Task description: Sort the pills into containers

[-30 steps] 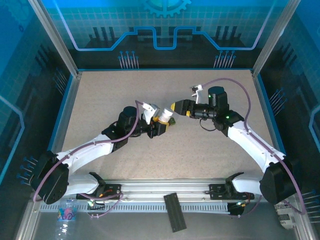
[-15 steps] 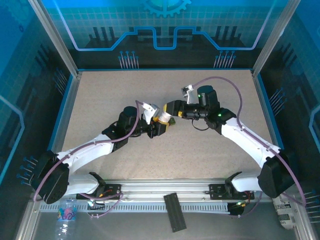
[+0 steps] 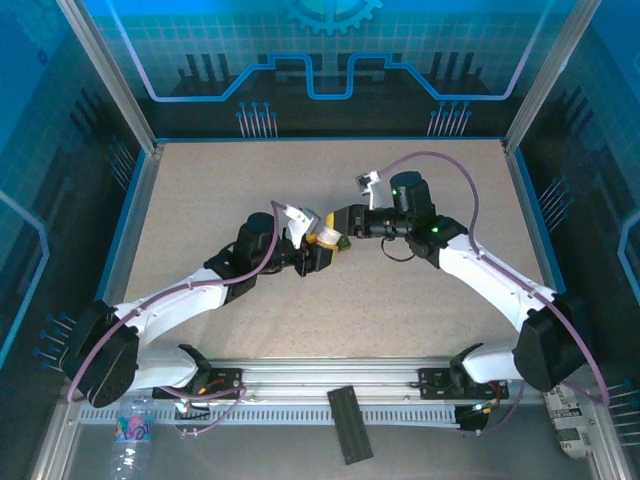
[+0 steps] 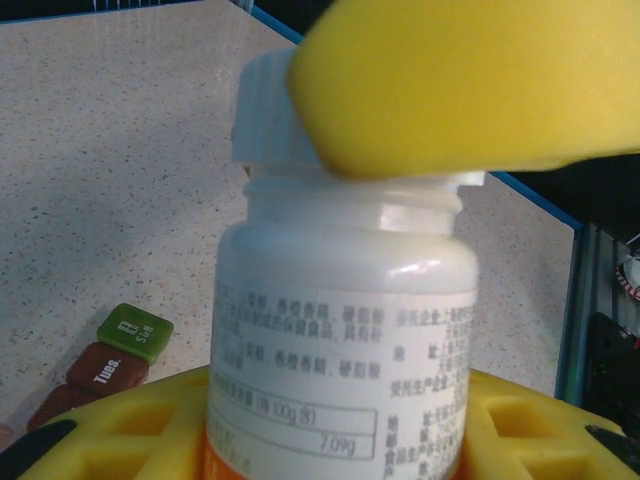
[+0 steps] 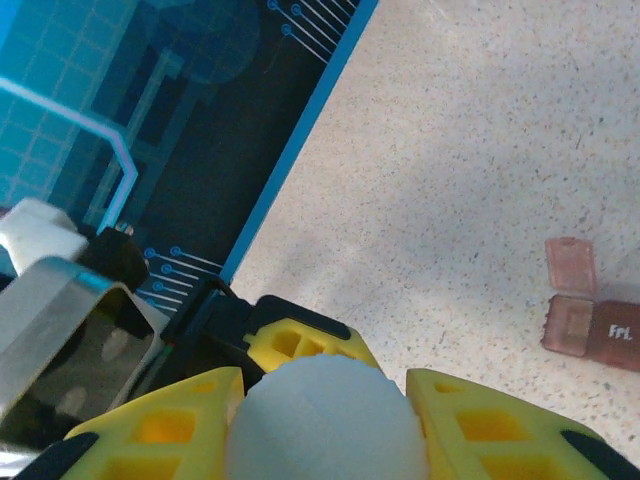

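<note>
While the left gripper (image 3: 321,246) clamps the bottle (image 4: 345,330) by its lower body, the right gripper (image 5: 320,405) sits pinched on the cap (image 4: 265,110), one yellow finger (image 4: 470,80) pressed across the cap's side. Bottle held mid-table between the two arms; whether it stands straight or tipped I cannot tell. Containers (image 4: 110,355) lie on the table (image 3: 200,200) just beside the bottle, green end compartment joined to dark red ones. Right wrist view: one dark red lid (image 5: 572,265) flipped open. Step, as I read it: unscrewing the cap. Risks noted. The finger looks to cover only part of the cap, so it may slide round without turning it. The left pads grip low on a smooth label, so the bottle could spin along with the cap, or lever over in the grasp. If the cap frees suddenly with the bottle tipped, the pills, presumably inside, would scatter over the table instead of reaching the strip. A dropped cap could land on the containers and shove them or snap the open lid shut.
</note>
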Controlling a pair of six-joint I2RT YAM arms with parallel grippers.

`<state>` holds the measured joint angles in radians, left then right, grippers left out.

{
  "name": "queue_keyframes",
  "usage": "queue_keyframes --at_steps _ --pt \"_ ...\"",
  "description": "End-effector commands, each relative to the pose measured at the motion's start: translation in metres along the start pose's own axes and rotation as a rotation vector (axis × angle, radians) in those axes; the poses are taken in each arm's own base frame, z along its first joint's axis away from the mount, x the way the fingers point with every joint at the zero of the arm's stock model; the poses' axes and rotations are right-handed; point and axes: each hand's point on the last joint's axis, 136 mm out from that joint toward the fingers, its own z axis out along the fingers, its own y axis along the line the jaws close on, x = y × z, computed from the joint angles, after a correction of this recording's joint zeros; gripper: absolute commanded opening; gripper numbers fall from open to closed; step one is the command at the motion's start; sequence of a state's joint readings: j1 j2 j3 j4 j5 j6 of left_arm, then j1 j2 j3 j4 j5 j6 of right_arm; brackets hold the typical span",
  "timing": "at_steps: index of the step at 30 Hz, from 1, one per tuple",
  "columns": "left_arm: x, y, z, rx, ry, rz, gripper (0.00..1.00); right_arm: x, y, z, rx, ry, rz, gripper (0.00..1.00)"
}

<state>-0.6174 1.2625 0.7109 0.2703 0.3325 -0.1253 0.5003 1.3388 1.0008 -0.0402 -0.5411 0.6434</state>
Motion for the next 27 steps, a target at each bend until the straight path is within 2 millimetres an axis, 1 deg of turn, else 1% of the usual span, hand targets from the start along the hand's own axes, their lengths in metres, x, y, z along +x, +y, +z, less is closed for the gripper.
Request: queue_keyframes --at_steps 1,2,3,5,10,16,19,22,24,25,27 --pt "-0.02 -0.006 -0.003 0.026 -0.055 0.017 0.0 0.007 0.013 -0.017 -0.149 -0.022 -0.215 0.29" --pt "-0.02 -0.008 -0.003 0.036 -0.057 0.014 0.0 0.008 0.013 -0.022 -0.178 -0.033 -0.244 0.3" --pt "-0.019 -0.01 -0.003 0.046 -0.056 0.01 0.0 0.012 0.009 -0.024 -0.188 -0.031 -0.251 0.3" --pt "-0.018 -0.012 -0.003 0.061 -0.053 0.001 0.0 0.014 0.006 -0.027 -0.198 -0.026 -0.26 0.3" --pt "-0.016 -0.014 -0.002 0.074 -0.048 -0.011 0.0 0.012 0.004 -0.025 -0.206 -0.023 -0.241 0.3" --pt "-0.016 -0.013 -0.004 0.065 -0.049 -0.011 0.0 -0.011 -0.01 -0.028 -0.183 -0.126 -0.114 0.3" --pt "-0.015 -0.01 -0.005 0.045 -0.048 -0.01 0.0 -0.016 -0.031 -0.032 -0.07 -0.161 -0.064 0.3" --pt "-0.013 -0.001 -0.008 -0.01 -0.049 -0.005 0.0 -0.006 -0.071 -0.039 0.17 -0.129 -0.01 0.31" --pt "-0.013 0.004 -0.01 -0.044 -0.059 0.002 0.0 0.003 -0.104 -0.05 0.369 -0.102 0.013 0.3" --pt "-0.012 0.007 -0.011 -0.06 -0.061 0.001 0.0 0.01 -0.117 -0.054 0.44 -0.079 0.021 0.3" --pt "-0.012 0.01 -0.013 -0.085 -0.069 0.001 0.0 0.025 -0.149 -0.066 0.615 -0.042 0.052 0.3"
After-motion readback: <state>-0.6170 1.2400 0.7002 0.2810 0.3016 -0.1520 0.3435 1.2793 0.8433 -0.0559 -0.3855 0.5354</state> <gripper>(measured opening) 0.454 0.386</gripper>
